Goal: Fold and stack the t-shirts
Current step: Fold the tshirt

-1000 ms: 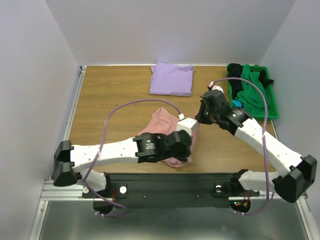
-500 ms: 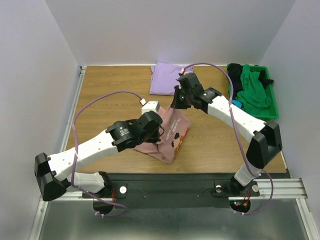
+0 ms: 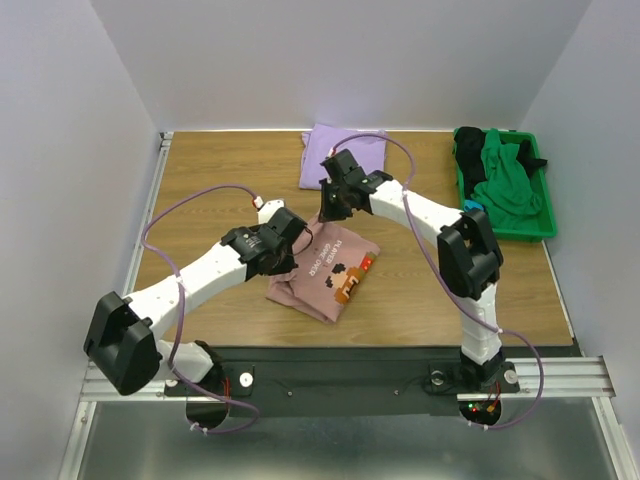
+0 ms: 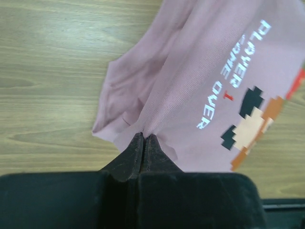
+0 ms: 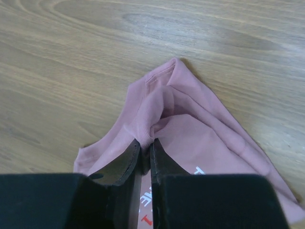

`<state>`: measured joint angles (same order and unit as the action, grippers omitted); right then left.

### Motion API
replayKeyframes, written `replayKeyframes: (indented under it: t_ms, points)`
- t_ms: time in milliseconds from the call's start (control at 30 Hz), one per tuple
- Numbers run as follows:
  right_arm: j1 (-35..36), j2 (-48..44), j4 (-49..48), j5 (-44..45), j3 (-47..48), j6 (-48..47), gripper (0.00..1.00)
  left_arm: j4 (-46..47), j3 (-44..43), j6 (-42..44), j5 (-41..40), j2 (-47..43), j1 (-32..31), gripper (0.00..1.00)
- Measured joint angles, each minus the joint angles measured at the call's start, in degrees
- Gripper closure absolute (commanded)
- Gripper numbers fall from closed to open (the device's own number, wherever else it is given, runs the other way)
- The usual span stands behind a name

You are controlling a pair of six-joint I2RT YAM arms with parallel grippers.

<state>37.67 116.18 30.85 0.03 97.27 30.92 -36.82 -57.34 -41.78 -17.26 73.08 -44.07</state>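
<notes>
Dusty-pink t-shirt (image 3: 335, 275): mid-desk (image 3: 210, 170), print up, trailing toward the near side from both grippers. Left gripper (image 4: 144, 143): closed tight on its far-left hem. Right gripper (image 5: 144, 148): pinching its far edge. Folded lavender t-shirt (image 3: 312, 160): just beyond, right arm nearer

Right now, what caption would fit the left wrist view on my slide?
Left end effector shut on the edge of a dusty-pink t-shirt printed "PLAYER 1 GAME OVER", over a wooden table.

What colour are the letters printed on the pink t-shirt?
White. The letters on the pink t-shirt show best in the left wrist view.
</notes>
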Motion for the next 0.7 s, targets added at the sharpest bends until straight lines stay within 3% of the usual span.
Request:
replayKeyframes:
  t_ms: [33, 67, 100, 133, 167, 233, 400, 500, 700]
  points:
    - [0.00, 0.96, 0.00, -0.17, 0.50, 0.07, 0.64, 0.57, 0.55, 0.15, 0.31, 0.61, 1.05, 0.71]
    - [0.04, 2.29, 0.04, -0.46, 1.16, 0.31, 0.43, 0.81, 0.92, 0.46, 0.46, 1.18, 1.92, 0.60]
    - [0.11, 3.67, 0.17, -0.66, 2.36, 0.57, 0.29, 1.11, 1.25, 0.39, 0.66, 1.77, 2.89, 0.39]
    - [0.17, 5.11, -0.04, -0.63, 3.26, 0.28, 0.06, 0.98, 1.33, 0.39, 0.52, 2.43, 3.93, 0.34]
    - [0.20, 6.29, -0.24, -0.52, 4.26, 0.00, 0.00, 0.76, 1.36, 0.61, 0.31, 2.73, 4.46, 0.26]
    - [0.17, 7.19, -0.42, -0.48, 5.03, -0.13, 0.00, 0.44, 1.36, 0.37, -0.24, 3.02, 5.64, 0.02]
    - [0.11, 5.42, -0.79, -1.31, 4.39, -1.97, 0.00, 0.37, 1.64, -0.26, -0.76, 2.14, 6.34, 0.02]
    - [0.04, 0.46, -2.40, -1.29, -1.46, -2.84, 0.00, 1.31, 3.58, -1.20, -0.48, -0.37, 6.32, 0.02]
    - [0.02, -8.87, -5.31, -1.16, -15.43, -3.74, 0.00, 11.50, 16.06, -5.01, 6.01, -11.23, 6.34, 0.02]
